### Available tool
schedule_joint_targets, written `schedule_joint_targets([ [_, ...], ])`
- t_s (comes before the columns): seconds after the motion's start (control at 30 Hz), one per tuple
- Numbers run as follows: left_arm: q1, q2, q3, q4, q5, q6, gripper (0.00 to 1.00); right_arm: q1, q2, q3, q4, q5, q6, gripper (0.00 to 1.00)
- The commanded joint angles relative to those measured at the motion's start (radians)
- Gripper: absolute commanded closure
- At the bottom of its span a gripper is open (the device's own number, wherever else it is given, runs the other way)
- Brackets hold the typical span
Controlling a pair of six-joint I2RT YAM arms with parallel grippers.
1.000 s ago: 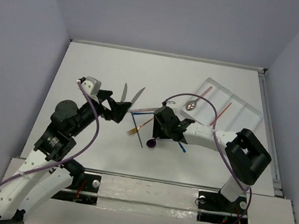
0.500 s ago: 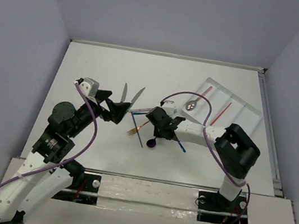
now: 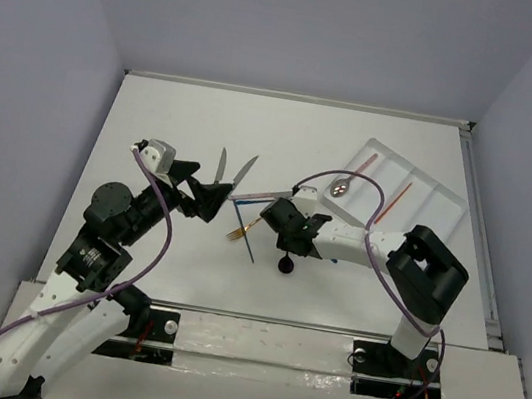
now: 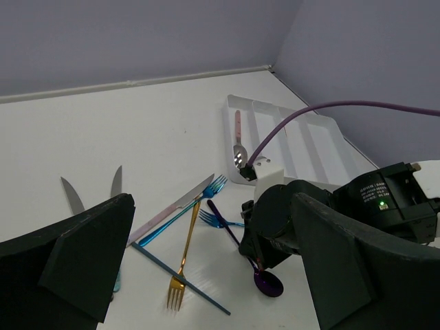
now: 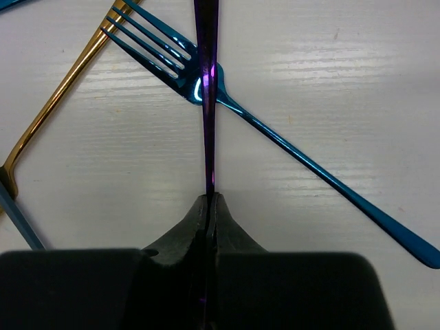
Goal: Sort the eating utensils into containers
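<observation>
At the wrist only, I am seeing my right end effector (image 5: 208, 201) clenching the purple spoon (image 5: 207, 103) across a blue fork (image 5: 289, 148) on the tabletop (image 5: 330, 69); left end effector (image 4: 213, 206) is gaping.

The purple spoon (image 5: 207, 96) is being pinched by its handle in the right gripper (image 5: 208, 205), crossing over a blue fork (image 5: 289, 146) mid-desk. Just left, a gold fork (image 4: 184, 253) is lying, and two silver knives (image 3: 244, 172) beyond it. The white tray (image 3: 436, 199) is sitting toward the far right corner, holding a pink-handled spoon (image 3: 343, 182) and a red piece (image 3: 394, 201).
</observation>
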Motion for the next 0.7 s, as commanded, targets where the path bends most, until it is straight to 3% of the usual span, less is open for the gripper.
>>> schedule_joint_targets([
  [0.0, -0.005, -0.006, 0.024, 0.05, 0.017, -0.009, 0.01, 0.011, -0.033, -0.012, -0.045, 0.047, 0.051, 1.0],
  [0.27, -0.005, -0.005, 0.022, 0.05, 0.02, -0.009, 0.01, 0.011, -0.186, 0.002, -0.09, 0.161, 0.024, 1.0],
  [0.4, -0.005, -0.006, 0.022, 0.049, 0.02, -0.007, 0.01, -0.004, -0.297, 0.003, -0.044, 0.175, -0.067, 1.0],
  [0.53, -0.005, -0.006, 0.024, 0.047, 0.02, -0.007, 0.01, -0.125, -0.354, -0.005, 0.062, 0.152, -0.162, 1.0],
  [0.67, -0.005, -0.006, 0.022, 0.045, 0.017, -0.007, 0.01, -0.336, -0.383, -0.012, 0.201, 0.066, -0.239, 1.0],
])
